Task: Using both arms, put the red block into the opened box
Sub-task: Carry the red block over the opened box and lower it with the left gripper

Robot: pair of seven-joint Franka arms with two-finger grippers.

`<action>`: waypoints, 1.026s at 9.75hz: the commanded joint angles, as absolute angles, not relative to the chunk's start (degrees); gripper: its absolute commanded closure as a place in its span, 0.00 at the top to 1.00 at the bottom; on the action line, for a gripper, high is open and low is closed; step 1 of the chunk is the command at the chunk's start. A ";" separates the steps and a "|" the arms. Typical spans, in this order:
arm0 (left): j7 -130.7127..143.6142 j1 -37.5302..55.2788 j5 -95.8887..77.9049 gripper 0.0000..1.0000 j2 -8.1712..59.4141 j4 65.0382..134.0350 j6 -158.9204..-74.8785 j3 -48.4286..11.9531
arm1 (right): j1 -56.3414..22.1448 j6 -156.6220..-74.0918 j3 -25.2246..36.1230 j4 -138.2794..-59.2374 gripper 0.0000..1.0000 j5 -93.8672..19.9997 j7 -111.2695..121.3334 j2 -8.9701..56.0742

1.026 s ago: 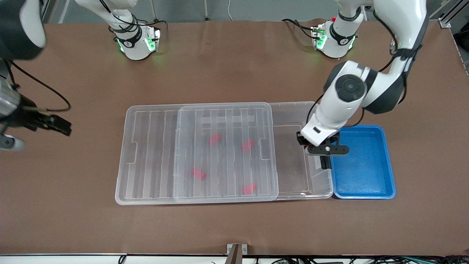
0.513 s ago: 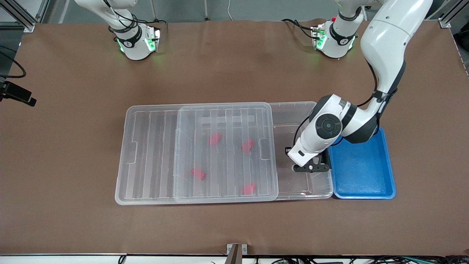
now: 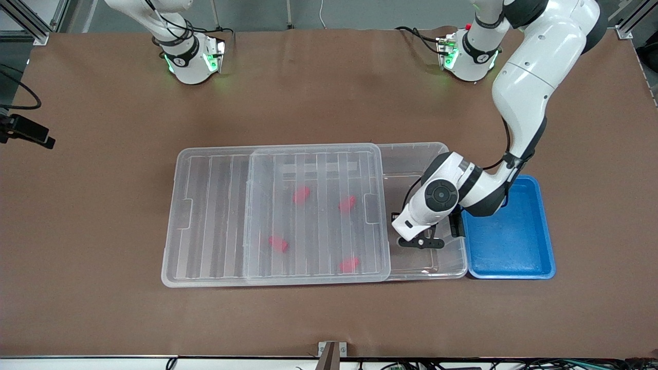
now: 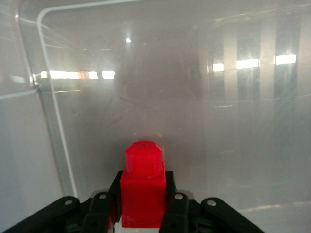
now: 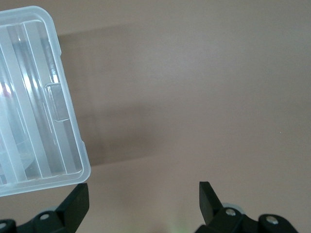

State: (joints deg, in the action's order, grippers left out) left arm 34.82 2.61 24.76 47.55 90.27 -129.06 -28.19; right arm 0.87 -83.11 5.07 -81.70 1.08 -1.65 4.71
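Observation:
My left gripper (image 4: 143, 185) is shut on a red block (image 4: 143, 162), whose stub points away from the fingers. In the front view this gripper (image 3: 420, 241) hangs low over the uncovered end of the clear box (image 3: 411, 154), and the wrist hides the block. The ribbed lid (image 3: 221, 216) lies slid toward the right arm's end and covers most of the box. Several more red blocks (image 3: 302, 194) show through it. My right gripper (image 5: 143, 194) is open and empty above bare table near a corner of the lid (image 5: 34, 97).
A blue tray (image 3: 514, 241) stands against the box at the left arm's end of the table. A black part of the right arm (image 3: 28, 133) shows at the front view's edge, and the arm's white base at the top left. Brown table lies all around the box.
The left gripper has moved with the red block from the blue tray's edge to over the box's uncovered end and come lower. The right arm pulled back toward the table's end, then held still.

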 commanded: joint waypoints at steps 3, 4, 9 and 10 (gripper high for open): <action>35.60 4.04 26.10 0.05 50.63 89.03 -131.13 -28.21 | 0.88 -83.41 5.19 -83.50 1.00 0.18 -0.97 3.08; 35.68 3.87 26.36 0.07 50.36 89.03 -131.13 -28.21 | 0.88 -83.41 5.19 -83.50 1.00 0.18 -0.97 3.08; 37.17 3.25 26.46 0.54 49.04 89.74 -130.52 -28.21 | 1.23 -83.85 5.27 -83.50 1.00 0.18 1.40 3.25; 37.18 3.08 26.46 0.87 48.26 89.82 -130.00 -28.21 | 1.23 -83.85 5.27 -83.50 1.00 0.18 1.41 3.25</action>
State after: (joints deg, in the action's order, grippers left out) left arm 35.71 3.22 24.94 47.82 89.79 -130.39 -28.21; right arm 0.93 -83.13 5.18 -81.71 1.07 0.39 4.71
